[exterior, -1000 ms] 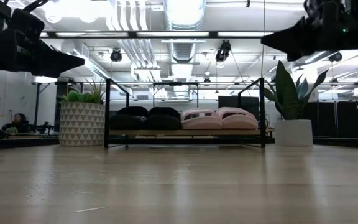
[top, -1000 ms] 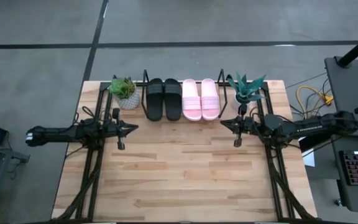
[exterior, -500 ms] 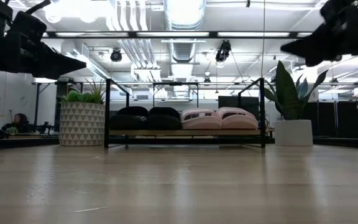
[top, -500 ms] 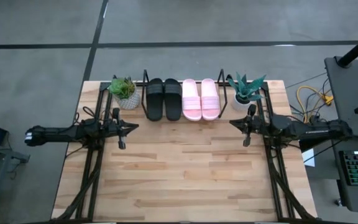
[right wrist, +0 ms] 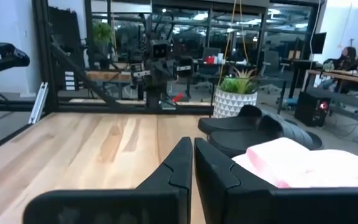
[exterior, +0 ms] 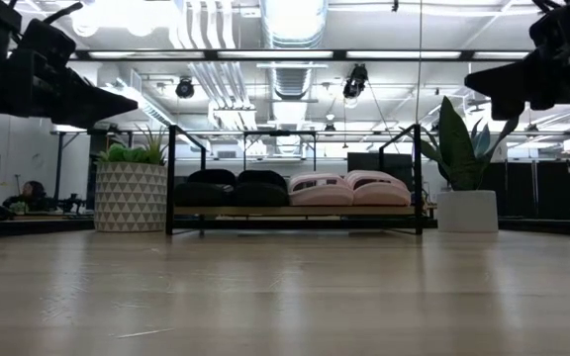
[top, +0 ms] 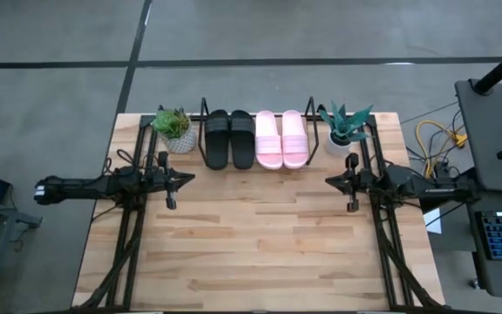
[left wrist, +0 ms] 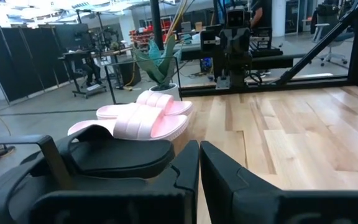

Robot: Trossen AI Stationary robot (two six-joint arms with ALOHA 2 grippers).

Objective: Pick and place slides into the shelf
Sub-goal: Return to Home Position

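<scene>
Two black slides (top: 228,138) and two pale pink slides (top: 281,138) lie side by side on the black rod shelf (top: 204,109) at the table's far edge, soles down on its wooden board; they also show in the low view (exterior: 295,188). My left gripper (top: 190,178) is shut and empty, raised over the table's left side, pointing right. My right gripper (top: 328,181) is shut and empty, raised over the right side, pointing left. In the wrist views the fingers (left wrist: 197,168) (right wrist: 192,163) are closed together.
A potted plant in a patterned pot (top: 173,129) stands left of the shelf, and a spiky plant in a white pot (top: 344,129) stands right of it. The wooden table (top: 251,253) lies bare in front of the shelf.
My right gripper has drawn back from the shelf toward the table's right edge and a little toward the near edge, staying shut and empty. The slides stay on the shelf.
</scene>
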